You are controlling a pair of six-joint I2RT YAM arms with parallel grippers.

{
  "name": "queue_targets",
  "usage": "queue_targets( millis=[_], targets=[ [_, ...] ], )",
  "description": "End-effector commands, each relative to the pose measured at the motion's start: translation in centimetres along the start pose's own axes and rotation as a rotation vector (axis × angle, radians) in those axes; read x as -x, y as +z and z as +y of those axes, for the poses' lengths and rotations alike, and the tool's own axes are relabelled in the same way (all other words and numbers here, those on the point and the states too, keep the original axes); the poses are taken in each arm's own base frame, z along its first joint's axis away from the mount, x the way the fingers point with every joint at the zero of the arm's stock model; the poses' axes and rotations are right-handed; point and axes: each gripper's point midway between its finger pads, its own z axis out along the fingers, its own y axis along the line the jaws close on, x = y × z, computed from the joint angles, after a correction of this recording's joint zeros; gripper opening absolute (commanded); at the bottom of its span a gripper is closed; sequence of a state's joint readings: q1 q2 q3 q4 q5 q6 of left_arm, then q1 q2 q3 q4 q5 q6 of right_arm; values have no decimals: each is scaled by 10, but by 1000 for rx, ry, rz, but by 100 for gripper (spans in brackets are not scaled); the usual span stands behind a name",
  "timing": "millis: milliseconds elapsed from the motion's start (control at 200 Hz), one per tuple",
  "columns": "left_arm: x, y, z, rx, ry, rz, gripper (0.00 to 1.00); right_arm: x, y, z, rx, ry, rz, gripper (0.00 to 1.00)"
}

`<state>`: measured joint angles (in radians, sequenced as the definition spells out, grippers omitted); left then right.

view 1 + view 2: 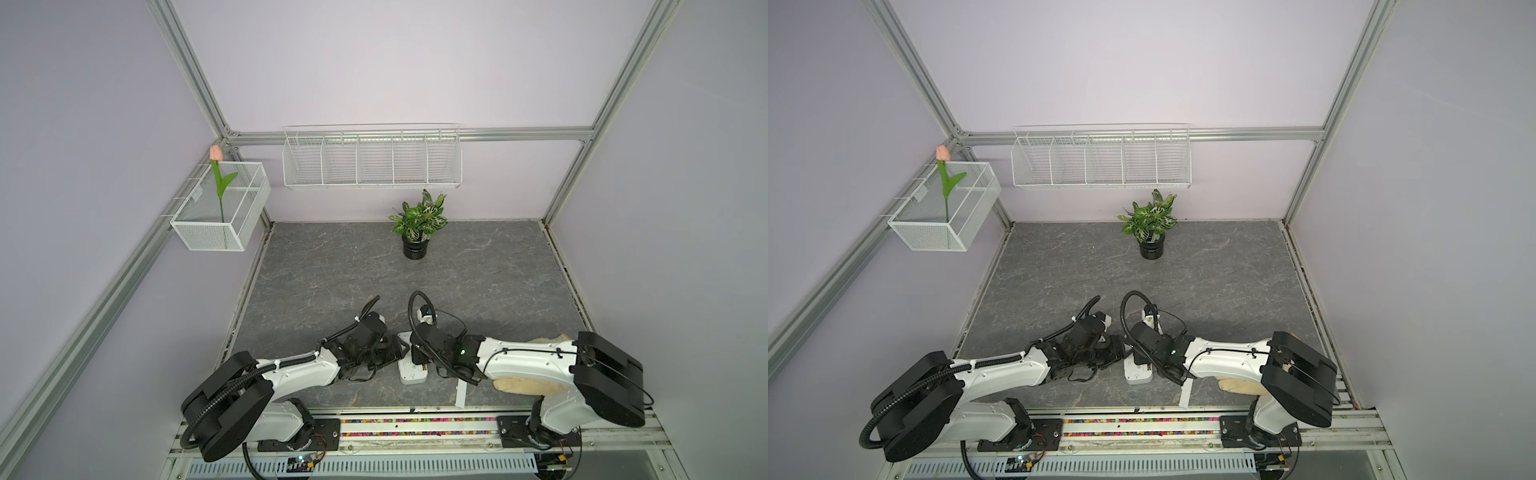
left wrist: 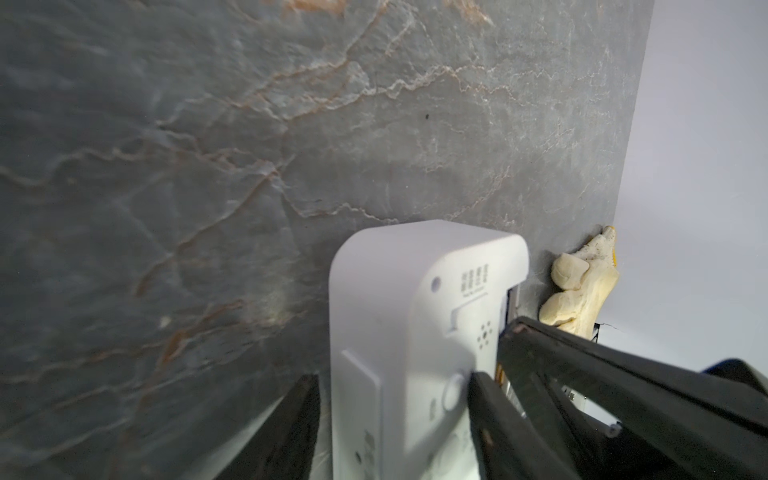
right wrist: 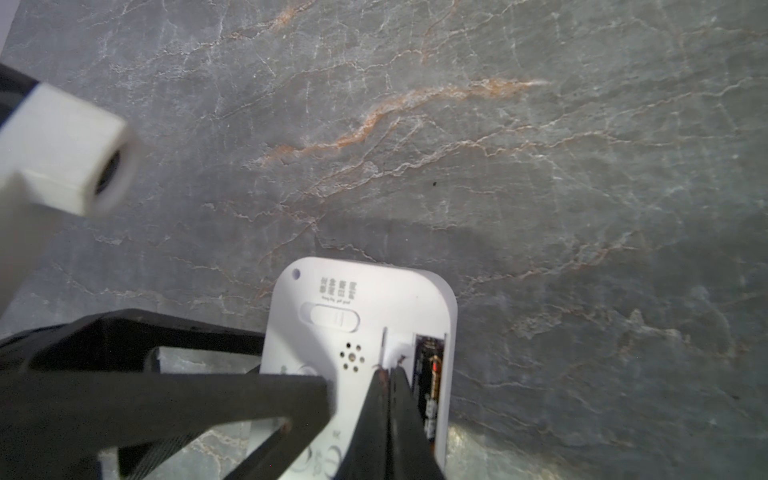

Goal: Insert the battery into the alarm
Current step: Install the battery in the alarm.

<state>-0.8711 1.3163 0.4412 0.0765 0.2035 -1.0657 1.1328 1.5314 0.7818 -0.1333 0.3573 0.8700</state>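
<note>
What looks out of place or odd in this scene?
The alarm lies face down, its back open with a battery showing. A thin white strip, perhaps the cover, lies apart on the table.

Grey veined stone-look tabletop (image 1: 332, 270) — a green-leaved plant in a round black pot (image 1: 417, 239) stands at twelve o'clock; a thin flat white plastic strip (image 1: 460, 395) lies at five o'clock, near a crumpled beige cloth (image 1: 528, 386).

White alarm (image 3: 365, 299) back-up; black battery (image 3: 432, 374) in open compartment.
</note>
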Motion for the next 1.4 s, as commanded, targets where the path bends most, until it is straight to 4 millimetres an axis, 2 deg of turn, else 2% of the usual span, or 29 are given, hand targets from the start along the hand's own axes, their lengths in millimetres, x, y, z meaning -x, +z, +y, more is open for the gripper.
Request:
queue_targets(
  millis=[0,260,330,355,530,650,765,915,1065,1230,1395],
  targets=[
    [-11,-1,39,141,-30,13,59,-88,2,-50,-147,-115,358,7],
    [-11,-3,38,141,-29,12,59,-20,-5,-23,-100,-82,179,9],
    [-10,-4,37,143,-29,9,59,-11,-4,-22,-99,-85,159,10],
    [-10,-5,38,144,-29,9,59,2,-6,-12,-78,-78,135,10],
    [-10,-7,39,150,-29,4,59,21,-5,-3,-34,-58,106,10],
    [-9,-8,37,147,-28,0,59,29,-13,3,-12,-61,93,12],
    [-8,-8,35,141,-27,0,59,31,-28,6,11,-55,105,14],
    [-9,-8,34,140,-28,5,59,8,-36,-3,-15,-50,201,15],
    [-9,-7,35,144,-27,5,59,-8,-32,-2,-6,-57,255,14],
    [-10,-7,35,146,-29,10,59,-7,-24,7,-7,-77,266,13],
    [-11,-6,35,142,-23,16,59,-6,-17,6,-32,-93,268,9]
  ],
)
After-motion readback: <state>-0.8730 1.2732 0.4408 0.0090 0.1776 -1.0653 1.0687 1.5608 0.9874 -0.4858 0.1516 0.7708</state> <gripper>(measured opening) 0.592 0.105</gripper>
